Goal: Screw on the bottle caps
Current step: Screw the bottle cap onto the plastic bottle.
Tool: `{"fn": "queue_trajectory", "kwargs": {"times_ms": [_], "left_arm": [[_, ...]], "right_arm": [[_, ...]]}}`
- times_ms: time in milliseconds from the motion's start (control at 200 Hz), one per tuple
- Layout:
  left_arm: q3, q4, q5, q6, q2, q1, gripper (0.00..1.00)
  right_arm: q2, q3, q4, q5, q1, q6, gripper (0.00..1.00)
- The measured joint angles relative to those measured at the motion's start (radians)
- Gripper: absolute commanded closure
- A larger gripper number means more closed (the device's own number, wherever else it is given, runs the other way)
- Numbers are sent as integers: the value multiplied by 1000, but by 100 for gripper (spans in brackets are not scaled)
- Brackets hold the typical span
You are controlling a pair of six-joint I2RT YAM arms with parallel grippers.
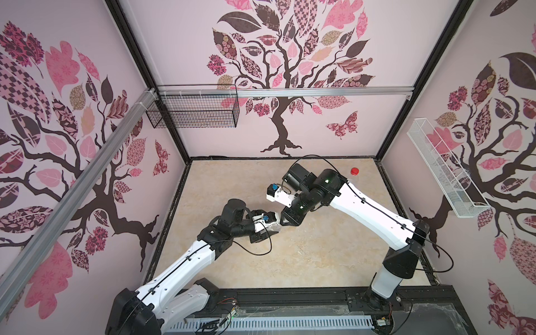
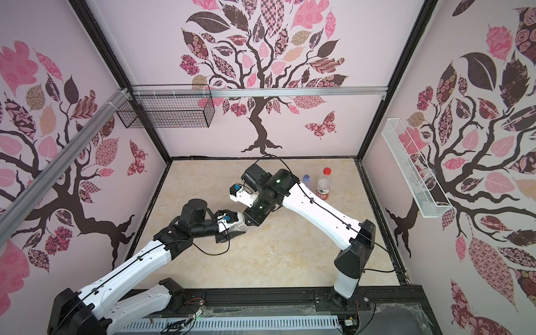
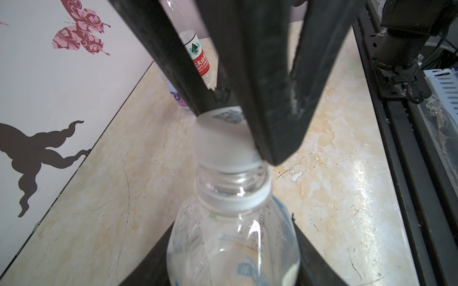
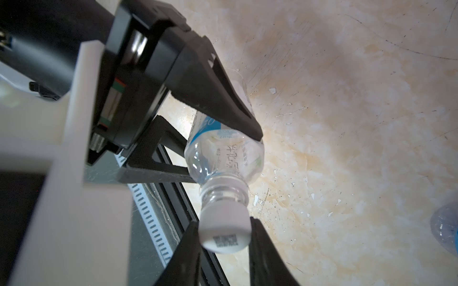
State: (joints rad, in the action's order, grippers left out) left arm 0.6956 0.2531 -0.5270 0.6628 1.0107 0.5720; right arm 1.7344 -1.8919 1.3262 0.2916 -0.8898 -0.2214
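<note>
My left gripper (image 3: 234, 260) is shut on the body of a clear bottle (image 3: 233, 247) with a white, green and blue label, held tilted above the table. A white cap (image 4: 224, 230) with a dark printed mark sits on this bottle's neck. My right gripper (image 4: 224, 236) is shut on that cap, one finger on each side. Both grippers meet mid-table in both top views. At the back right stands the red-labelled bottle (image 2: 324, 185) with a red cap (image 2: 327, 171) on it. Beside it is the squat bluish bottle (image 2: 307, 182) topped by a blue cap (image 2: 306, 177).
A black wire basket (image 1: 194, 110) hangs on the back wall. On the right wall there is a white mesh basket (image 1: 443, 171). A black rail (image 1: 290, 301) with cables runs along the table's front edge. Patterned walls close the left, back and right sides.
</note>
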Motion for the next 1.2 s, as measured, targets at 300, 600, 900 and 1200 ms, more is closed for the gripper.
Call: {"fn": "queue_trajectory", "kwargs": {"times_ms": [300, 600, 900, 1200], "left_arm": [[1, 14, 53, 17, -2, 15, 55], [-25, -2, 97, -37, -20, 16, 55], [-5, 0, 92, -68, 0, 16, 56], [39, 40, 84, -106, 56, 17, 57]], "right_arm": [[18, 5, 4, 8, 3, 19, 76], [-9, 105, -107, 139, 64, 157, 77], [-22, 107, -115, 133, 63, 169, 77], [-22, 106, -118, 39, 45, 124, 77]]}}
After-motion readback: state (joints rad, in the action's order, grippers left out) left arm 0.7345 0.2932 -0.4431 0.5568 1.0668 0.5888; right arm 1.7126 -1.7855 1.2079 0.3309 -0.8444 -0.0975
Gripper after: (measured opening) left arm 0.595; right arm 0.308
